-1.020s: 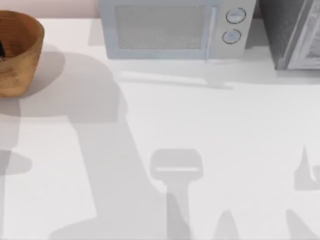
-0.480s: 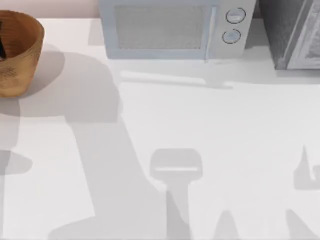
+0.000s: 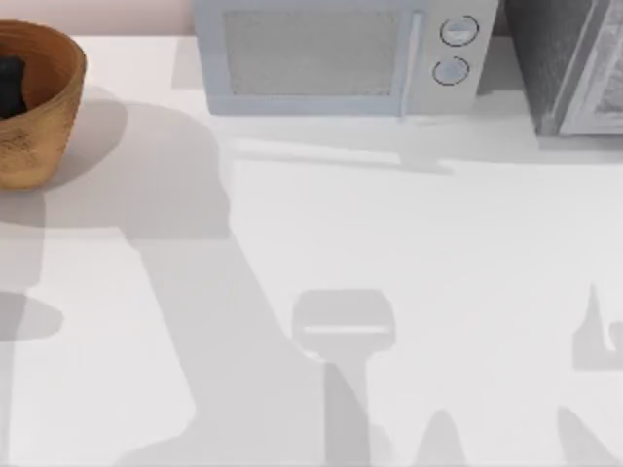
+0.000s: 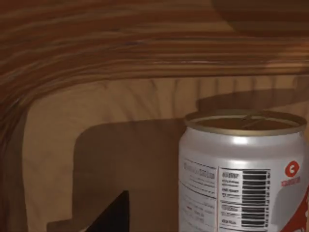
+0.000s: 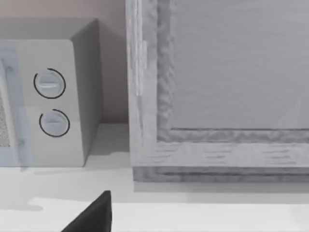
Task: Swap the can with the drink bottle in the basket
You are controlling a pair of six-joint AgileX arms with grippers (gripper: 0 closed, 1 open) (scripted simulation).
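Observation:
The orange-brown woven basket stands at the table's far left, cut off by the top view's edge. My left gripper shows as a dark shape down inside it. The left wrist view looks at the basket's inner wall. There the can stands upright on the basket floor, close beside the gripper. It is a silver-white, can-shaped cylinder with a gold top, a barcode and a red label. The drink bottle is out of view. A dark tip of my right gripper shows low in the right wrist view, above bare table.
A pale microwave stands at the back centre of the table, with two round knobs facing the right wrist camera. A grey cabinet fills the back right corner. Arm shadows lie across the white tabletop.
The dark shape of my left gripper has come further into the basket from the view's left edge. Its shadow on the table has shifted slightly. The right side has not changed.

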